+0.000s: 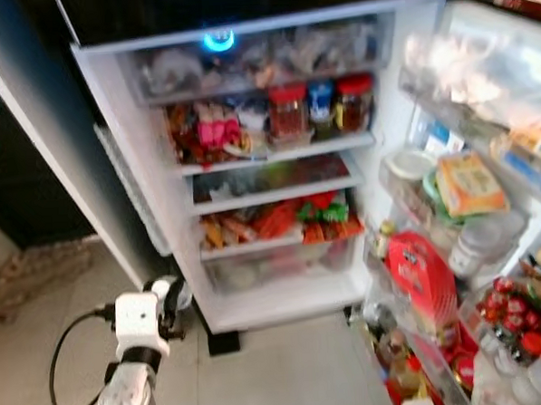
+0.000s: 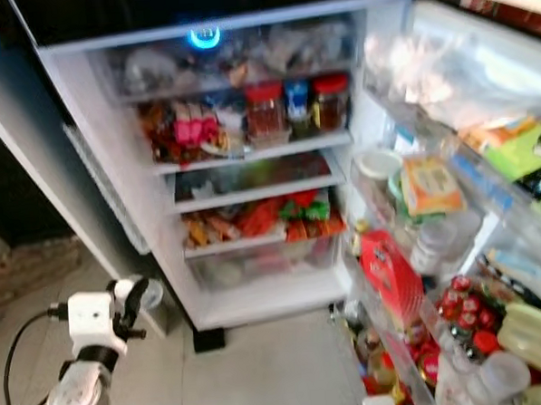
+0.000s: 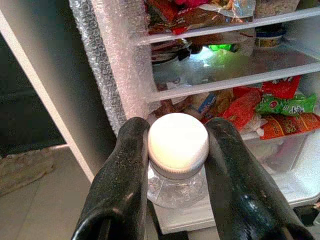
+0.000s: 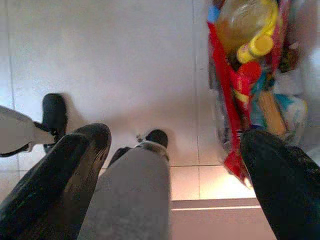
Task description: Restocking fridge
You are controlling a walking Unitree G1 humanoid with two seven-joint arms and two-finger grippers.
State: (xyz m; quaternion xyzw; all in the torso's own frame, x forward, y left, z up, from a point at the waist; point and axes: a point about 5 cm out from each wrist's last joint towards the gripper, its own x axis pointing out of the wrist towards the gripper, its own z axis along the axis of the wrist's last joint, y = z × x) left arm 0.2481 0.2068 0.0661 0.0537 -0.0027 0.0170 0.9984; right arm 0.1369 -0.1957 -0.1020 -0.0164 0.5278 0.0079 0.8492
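Note:
The fridge point(image 1: 284, 283) stands open before me, its shelves packed with jars, packets and bags. My left gripper point(image 3: 177, 150) is shut on a clear plastic bottle with a white cap point(image 3: 178, 141), held low at the fridge's lower left corner point(image 1: 171, 294). In the left wrist view the bottle points toward the lower shelves and the crisper drawer point(image 3: 277, 150). My right gripper point(image 4: 175, 145) hangs open over the tiled floor beside the door's bottom rack, with nothing between its fingers.
The open door point(image 1: 488, 200) on the right holds full racks: a red carton point(image 1: 419, 272), red-capped bottles point(image 1: 512, 312), a yellow packet point(image 1: 469, 183). A dark cabinet stands at left. Pale tiled floor point(image 1: 289, 374) lies in front. A black cable runs from my left arm.

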